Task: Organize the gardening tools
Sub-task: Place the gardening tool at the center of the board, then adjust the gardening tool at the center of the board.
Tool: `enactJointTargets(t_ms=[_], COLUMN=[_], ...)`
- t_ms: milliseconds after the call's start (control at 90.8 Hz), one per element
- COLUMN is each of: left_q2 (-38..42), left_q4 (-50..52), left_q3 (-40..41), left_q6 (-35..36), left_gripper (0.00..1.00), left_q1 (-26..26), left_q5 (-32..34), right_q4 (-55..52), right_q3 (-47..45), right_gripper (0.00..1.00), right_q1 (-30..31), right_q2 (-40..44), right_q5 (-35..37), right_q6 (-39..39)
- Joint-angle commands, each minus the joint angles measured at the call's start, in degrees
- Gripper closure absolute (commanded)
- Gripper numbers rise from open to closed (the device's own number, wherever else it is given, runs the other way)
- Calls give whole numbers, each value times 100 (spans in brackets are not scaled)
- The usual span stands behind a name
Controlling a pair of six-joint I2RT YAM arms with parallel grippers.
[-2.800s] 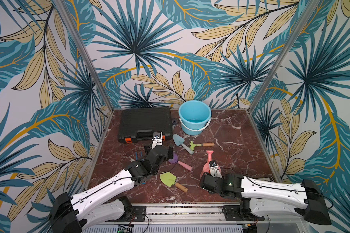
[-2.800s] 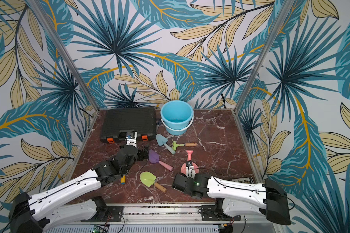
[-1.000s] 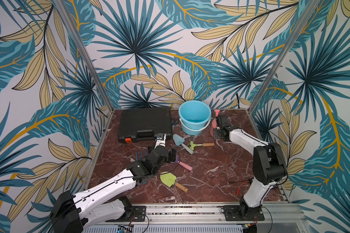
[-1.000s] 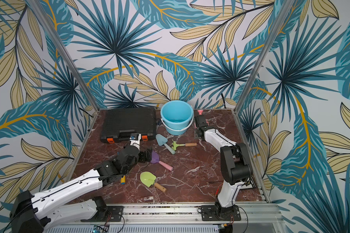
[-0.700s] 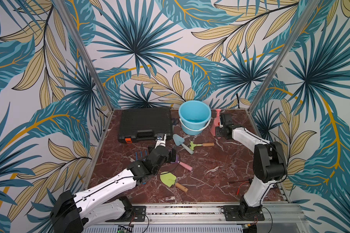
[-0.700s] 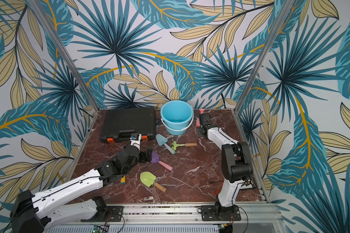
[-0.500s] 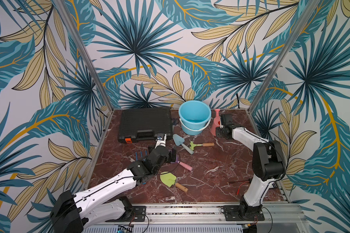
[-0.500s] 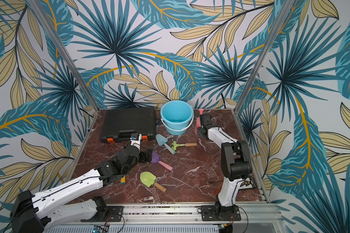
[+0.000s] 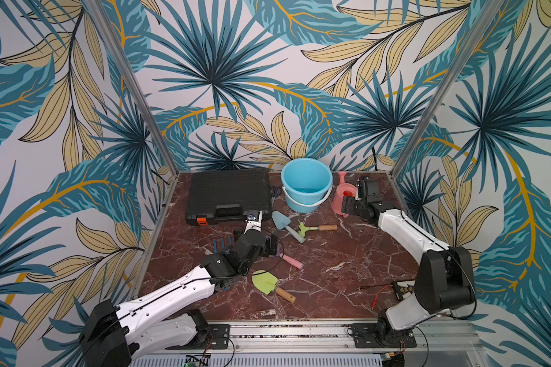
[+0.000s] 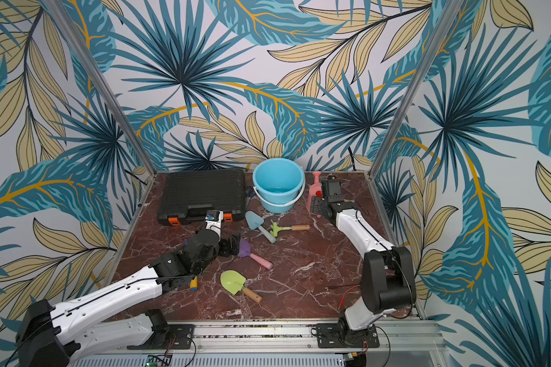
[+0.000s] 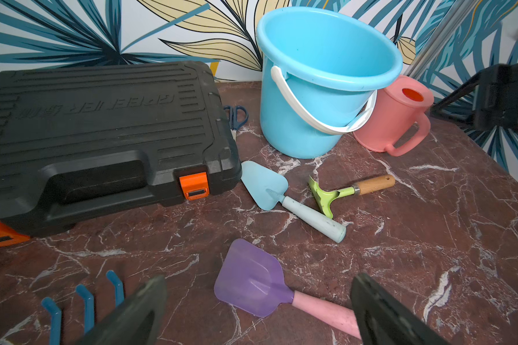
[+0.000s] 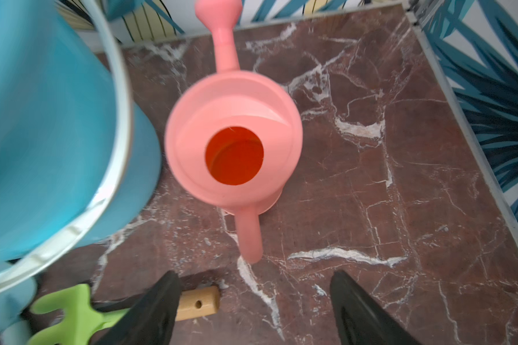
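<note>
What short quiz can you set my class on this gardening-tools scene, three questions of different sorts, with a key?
1. True or false: the pink watering can stands upright beside the blue bucket.
2. The right gripper is: A) shut on the can's handle; B) open, clear of the can; C) shut on the bucket's rim.
3. Name the tool seen, in the left wrist view, between the open fingers of the left gripper.
Key: 1 true; 2 B; 3 the purple scoop.
</note>
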State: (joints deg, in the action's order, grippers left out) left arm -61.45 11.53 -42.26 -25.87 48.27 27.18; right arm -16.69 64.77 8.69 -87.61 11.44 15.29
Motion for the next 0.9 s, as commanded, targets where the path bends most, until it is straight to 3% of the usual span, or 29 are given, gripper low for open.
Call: enactJointTargets(t_ms=[0, 154, 375, 892], left_q2=[-39, -125, -237, -192], left_q4=[-303, -358, -263, -221], left_q3=[172, 182, 98, 87], left_q6=[129, 169, 205, 190], left_gripper=[0, 0, 0, 0], left_q1=[-28, -28, -28, -28], left_q5=[26, 34, 58, 22], right_q4=[631, 809, 986, 1027], right_q3=[-541, -641, -553, -465], right_gripper=[15, 12, 5, 4], right_q1=[378, 777, 991, 1361], right_q2=[322, 161, -563, -1481], right_q5=[-256, -803, -1044, -960], right_q6=[157, 30, -31, 38])
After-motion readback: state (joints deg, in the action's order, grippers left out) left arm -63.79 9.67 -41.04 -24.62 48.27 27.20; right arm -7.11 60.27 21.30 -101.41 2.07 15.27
